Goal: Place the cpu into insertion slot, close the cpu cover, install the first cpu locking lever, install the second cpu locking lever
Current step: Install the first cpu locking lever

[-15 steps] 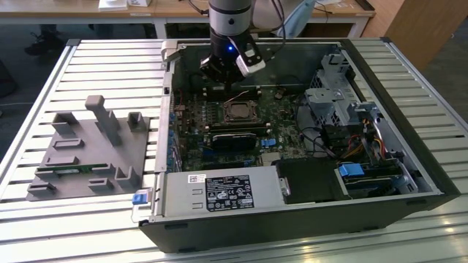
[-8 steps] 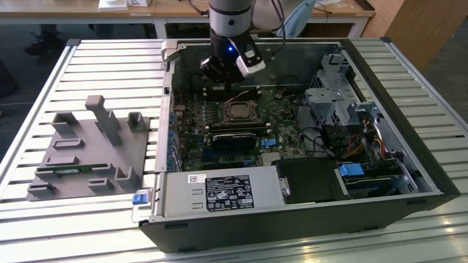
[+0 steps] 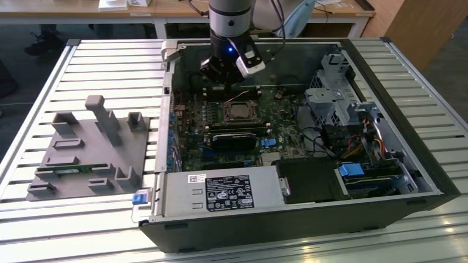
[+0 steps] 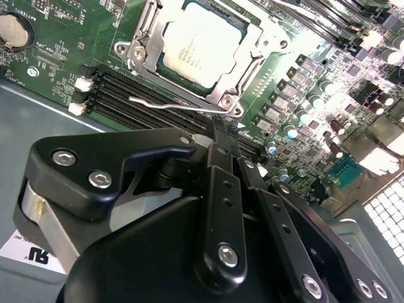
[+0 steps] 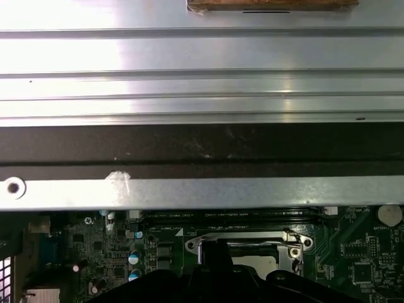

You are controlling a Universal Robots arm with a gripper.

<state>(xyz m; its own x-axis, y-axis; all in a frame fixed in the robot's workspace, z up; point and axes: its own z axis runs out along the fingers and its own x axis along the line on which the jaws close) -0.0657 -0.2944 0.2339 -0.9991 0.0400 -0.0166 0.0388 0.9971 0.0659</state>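
Item 1, gripper (image 3: pixel 221 75): I see it hanging inside the open computer case (image 3: pixel 431 181), over the motherboard (image 3: pixel 192 143) near the case's far wall. In the second wrist view its black linkage (image 4: pixel 214 136) sits just short of the socket. I read the jaws as drawn close together.

Item 2, cpu (image 4: pixel 202 41): pale metal top, seated flat in the insertion slot (image 3: pixel 227 112), mid-board toward the far wall.

Item 3, cpu cover (image 4: pixel 254 55): silvery frame lying down over the chip's edges.

Item 4, wire lever (image 4: pixel 170 104): stands raised, angling away from the socket's corner, its free end out over the black memory slots (image 4: pixel 126 85). It is not hooked down.

Item 5, grey fixture tray (image 3: pixel 87 148): on the slatted table (image 3: pixel 109 55), beside the case on the exterior view's left.

Item 6, white-labelled grey box (image 3: pixel 219 192): at the case's near edge.
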